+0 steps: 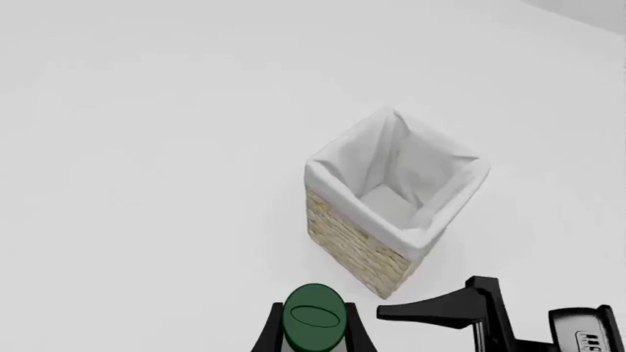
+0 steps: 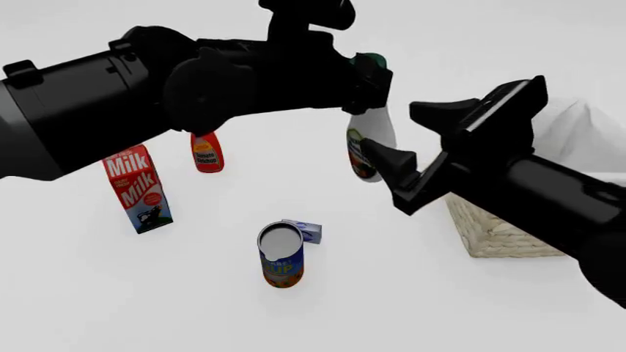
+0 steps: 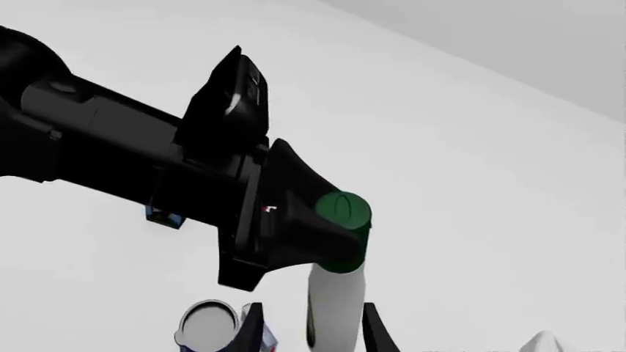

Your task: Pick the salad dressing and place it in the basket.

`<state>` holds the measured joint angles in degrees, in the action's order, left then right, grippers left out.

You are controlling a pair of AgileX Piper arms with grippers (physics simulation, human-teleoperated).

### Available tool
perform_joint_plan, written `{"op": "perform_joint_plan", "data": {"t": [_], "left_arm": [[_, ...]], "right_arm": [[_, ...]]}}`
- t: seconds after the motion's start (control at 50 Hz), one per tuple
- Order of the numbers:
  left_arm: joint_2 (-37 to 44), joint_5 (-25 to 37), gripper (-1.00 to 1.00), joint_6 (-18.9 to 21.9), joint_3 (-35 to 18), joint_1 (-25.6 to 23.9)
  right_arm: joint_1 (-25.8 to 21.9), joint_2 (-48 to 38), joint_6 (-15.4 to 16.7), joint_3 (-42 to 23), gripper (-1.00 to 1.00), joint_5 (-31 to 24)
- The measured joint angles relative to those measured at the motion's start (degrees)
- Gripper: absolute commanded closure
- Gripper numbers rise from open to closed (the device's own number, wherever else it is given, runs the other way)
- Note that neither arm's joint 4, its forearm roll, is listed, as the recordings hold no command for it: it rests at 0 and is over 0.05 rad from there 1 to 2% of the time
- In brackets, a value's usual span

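Inspector: Grip status?

Operator: My left gripper [image 2: 367, 77] is clamped on the salad dressing [image 2: 370, 143] at its dark green cap; the bottle hangs clear of the table, beside the basket [image 1: 391, 198], not yet over it. My right gripper [image 2: 415, 139] is open close to the bottle's body, empty.

Inspector: Procedure and item?

Operator: Carry level over the basket's lining, lower, release. White rounded bottle, oval green-red label.

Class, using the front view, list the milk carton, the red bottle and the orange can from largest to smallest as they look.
1. Milk carton, clearly largest.
2. Orange can.
3. Red bottle, smallest, though it stands farther from the camera, so its true size is unsure.
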<state>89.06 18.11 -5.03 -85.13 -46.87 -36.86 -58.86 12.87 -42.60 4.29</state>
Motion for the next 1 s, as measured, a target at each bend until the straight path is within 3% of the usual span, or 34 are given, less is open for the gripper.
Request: {"op": "perform_joint_plan", "data": {"t": [1.0], "left_arm": [[-2.2, 1.2, 1.00, -0.1, 0.0, -1.0]], "right_arm": [[2.3, -5.6, 1.8, -1.6, -1.00, 2.6]]}}
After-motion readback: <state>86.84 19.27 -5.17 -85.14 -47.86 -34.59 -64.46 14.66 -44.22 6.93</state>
